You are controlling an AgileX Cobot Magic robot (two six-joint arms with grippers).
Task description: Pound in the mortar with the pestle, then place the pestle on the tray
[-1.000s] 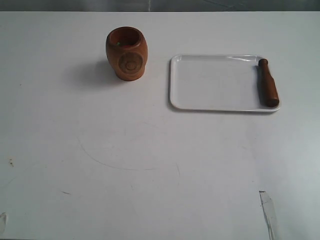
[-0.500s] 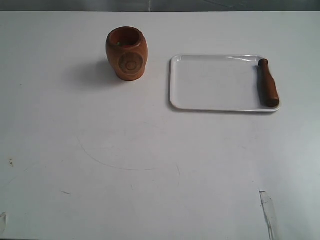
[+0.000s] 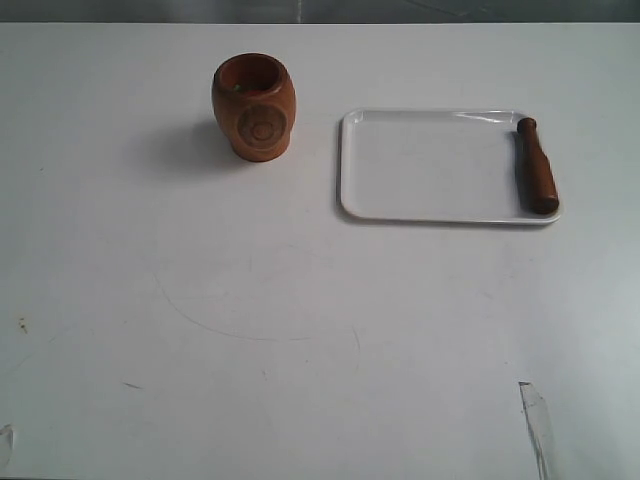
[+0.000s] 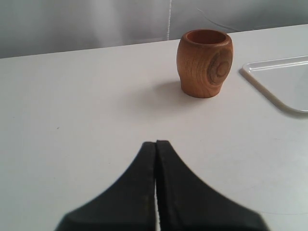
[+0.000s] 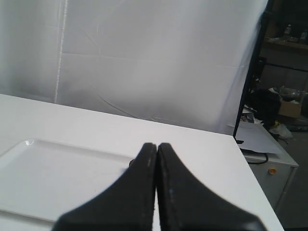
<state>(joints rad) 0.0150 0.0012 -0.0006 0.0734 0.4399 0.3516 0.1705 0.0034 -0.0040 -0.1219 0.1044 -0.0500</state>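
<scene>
The orange-brown mortar (image 3: 253,106) stands upright on the white table, left of the tray; the left wrist view shows the mortar (image 4: 204,63) too. The white tray (image 3: 420,165) lies to its right, and the dark pestle (image 3: 535,166) rests along the tray's right rim. My left gripper (image 4: 156,142) is shut and empty, well short of the mortar. My right gripper (image 5: 157,144) is shut and empty short of the tray (image 5: 48,173); its fingers hide all but a sliver of the pestle (image 5: 132,163). Neither gripper shows in the exterior view.
A tray corner (image 4: 279,82) lies to the mortar's side in the left wrist view. The table's edge (image 5: 250,173) runs close past the tray, with a dark stand (image 5: 252,62) and clutter beyond. A white curtain backs the table.
</scene>
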